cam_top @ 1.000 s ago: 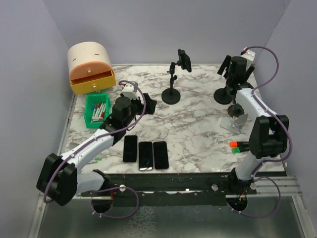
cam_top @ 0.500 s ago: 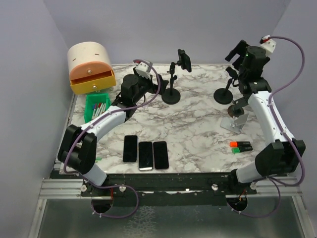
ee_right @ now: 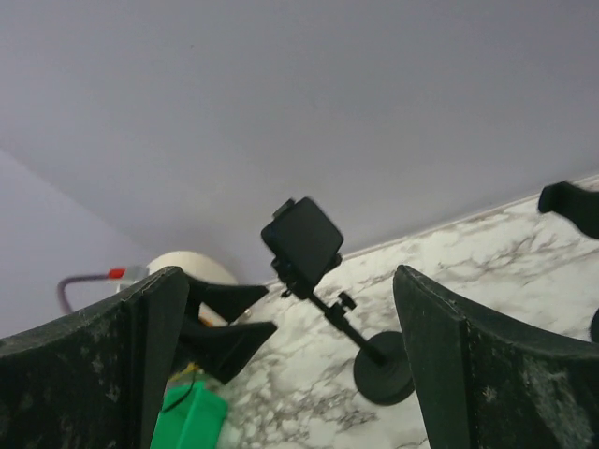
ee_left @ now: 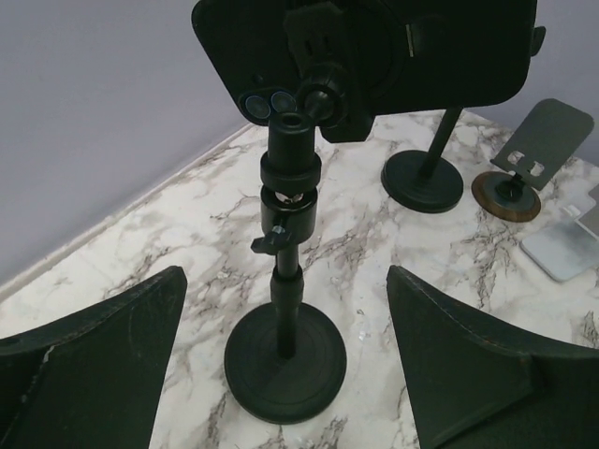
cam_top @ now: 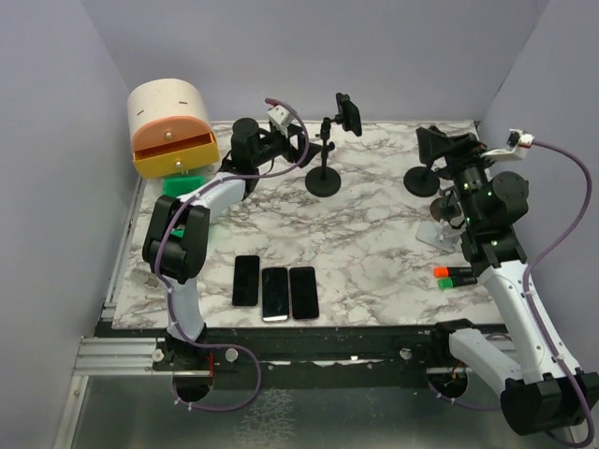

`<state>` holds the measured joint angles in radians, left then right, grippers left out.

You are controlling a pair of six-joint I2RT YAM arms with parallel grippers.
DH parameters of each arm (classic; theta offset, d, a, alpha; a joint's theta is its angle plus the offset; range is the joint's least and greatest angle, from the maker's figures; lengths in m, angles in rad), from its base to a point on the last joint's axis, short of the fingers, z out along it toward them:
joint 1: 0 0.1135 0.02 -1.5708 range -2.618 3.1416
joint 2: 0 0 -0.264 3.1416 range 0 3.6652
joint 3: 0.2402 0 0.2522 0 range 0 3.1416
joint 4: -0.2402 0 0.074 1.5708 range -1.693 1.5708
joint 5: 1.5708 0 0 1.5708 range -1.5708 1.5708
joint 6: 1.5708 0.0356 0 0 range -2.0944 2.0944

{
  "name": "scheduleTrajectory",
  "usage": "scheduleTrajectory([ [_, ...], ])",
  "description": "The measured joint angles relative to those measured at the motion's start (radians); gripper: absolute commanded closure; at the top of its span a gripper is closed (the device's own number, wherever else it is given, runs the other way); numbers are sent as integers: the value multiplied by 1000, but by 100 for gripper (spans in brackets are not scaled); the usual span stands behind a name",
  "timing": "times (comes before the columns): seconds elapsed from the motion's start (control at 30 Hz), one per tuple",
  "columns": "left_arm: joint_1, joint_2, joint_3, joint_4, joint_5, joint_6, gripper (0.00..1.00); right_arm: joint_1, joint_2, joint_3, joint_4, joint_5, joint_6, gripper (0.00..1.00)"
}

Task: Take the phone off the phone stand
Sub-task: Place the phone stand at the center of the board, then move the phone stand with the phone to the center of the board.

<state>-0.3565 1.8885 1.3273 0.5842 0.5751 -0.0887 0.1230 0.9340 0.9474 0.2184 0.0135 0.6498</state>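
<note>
Up at the top centre of the overhead view, the phone [cam_top: 349, 114] sits clamped on the phone stand [cam_top: 324, 181], held sideways with its lenses turned toward the left wrist camera. Just left of the stand's pole, the left tool [ee_left: 285, 309] is released, and the stand shows ahead between its spread fingers [ee_left: 94, 374], untouched. At the right of the frame the right tool [ee_right: 287, 273] is raised and equally wide, gripping nothing, well apart from the phone. Three spare phones [cam_top: 274, 293] lie side by side near the bench's [cam_top: 374, 234] lower edge. A cream-and-orange drawer box [cam_top: 168, 126] stands upper left.
</note>
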Motion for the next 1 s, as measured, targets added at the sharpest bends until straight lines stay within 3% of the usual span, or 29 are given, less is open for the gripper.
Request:
scheduleTrajectory([
  [0.3,10,190,219,24,151,26,14,77,-120,-159,16,-94,58,5],
  [0.47,7,266,331,29,192,13,24,106,-180,-165,-45,-113,35,5],
  [0.93,0,329,383,50,259,-37,96,146,-238,-151,-262,-112,-95,5],
  [1.0,0,329,383,54,261,-38,100,149,-241,-151,-283,-112,-116,5],
])
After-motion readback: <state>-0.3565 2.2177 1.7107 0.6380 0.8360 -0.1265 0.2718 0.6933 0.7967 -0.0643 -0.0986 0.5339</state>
